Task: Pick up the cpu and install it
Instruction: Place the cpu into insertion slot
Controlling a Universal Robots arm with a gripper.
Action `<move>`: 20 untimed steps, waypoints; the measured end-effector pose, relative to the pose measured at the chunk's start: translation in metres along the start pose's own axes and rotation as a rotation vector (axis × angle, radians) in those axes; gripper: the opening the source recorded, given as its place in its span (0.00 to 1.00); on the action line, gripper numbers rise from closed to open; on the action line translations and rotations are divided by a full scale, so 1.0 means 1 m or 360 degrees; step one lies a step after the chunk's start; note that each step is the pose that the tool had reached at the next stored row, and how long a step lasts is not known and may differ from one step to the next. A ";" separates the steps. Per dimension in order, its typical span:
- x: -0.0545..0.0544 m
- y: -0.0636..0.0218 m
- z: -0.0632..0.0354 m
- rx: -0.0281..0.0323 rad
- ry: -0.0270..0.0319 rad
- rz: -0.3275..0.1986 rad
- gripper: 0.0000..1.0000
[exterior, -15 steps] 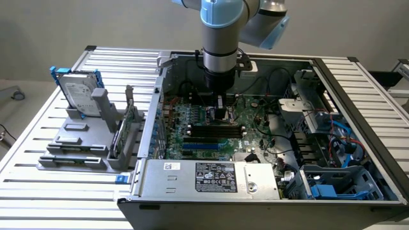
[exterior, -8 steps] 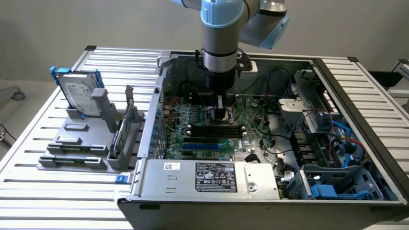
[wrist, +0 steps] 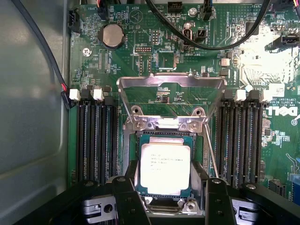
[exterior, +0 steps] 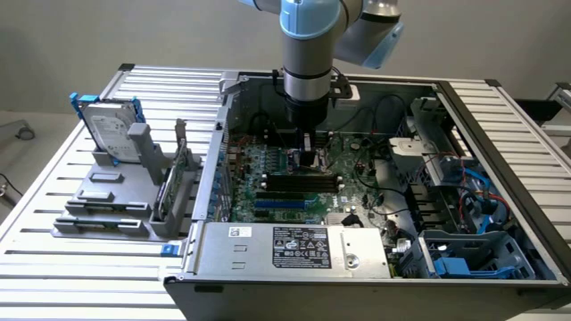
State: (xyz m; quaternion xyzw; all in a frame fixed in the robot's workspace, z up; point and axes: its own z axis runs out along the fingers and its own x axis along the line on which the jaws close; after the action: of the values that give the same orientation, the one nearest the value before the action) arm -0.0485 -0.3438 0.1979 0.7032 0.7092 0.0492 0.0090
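The cpu [wrist: 165,168] lay flat in the socket [wrist: 127,150], directly under the hand [wrist: 166,180].
The hand straddled the chip on two opposite sides; whether it was grasping the chip or had let go could not be told. Just beyond the hand, the socket's metal load plate [wrist: 168,83] stood swung up. Memory slots [wrist: 96,140] flanked the hand on the green motherboard [wrist: 140,33], inside the open computer case [exterior: 499,120] on the slatted tabletop [exterior: 53,267]. A hard drive [exterior: 111,127] stood well apart from the hand.
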 end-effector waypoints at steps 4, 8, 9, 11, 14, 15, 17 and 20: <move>0.000 0.0000 -0.0003 -0.00029 -0.00001 -0.0001 0.54; 0.000 0.0001 -0.0003 -0.00070 -0.00003 -0.0001 0.54; 0.000 0.0001 -0.0003 -0.00078 -0.00003 -0.0001 0.54; 0.000 0.0001 -0.0003 -0.00090 0.00000 -0.0001 0.54; 0.000 0.0002 -0.0009 -0.00103 0.00012 -0.0001 0.54; 0.000 0.0002 -0.0012 -0.00103 0.00011 -0.0001 0.54; 0.000 0.0002 -0.0015 -0.00103 0.00011 -0.0001 0.54; 0.000 0.0002 -0.0015 -0.00113 0.00013 -0.0001 0.54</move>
State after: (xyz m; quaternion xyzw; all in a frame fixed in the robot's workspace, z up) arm -0.0484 -0.3438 0.1994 0.7028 0.7094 0.0520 0.0112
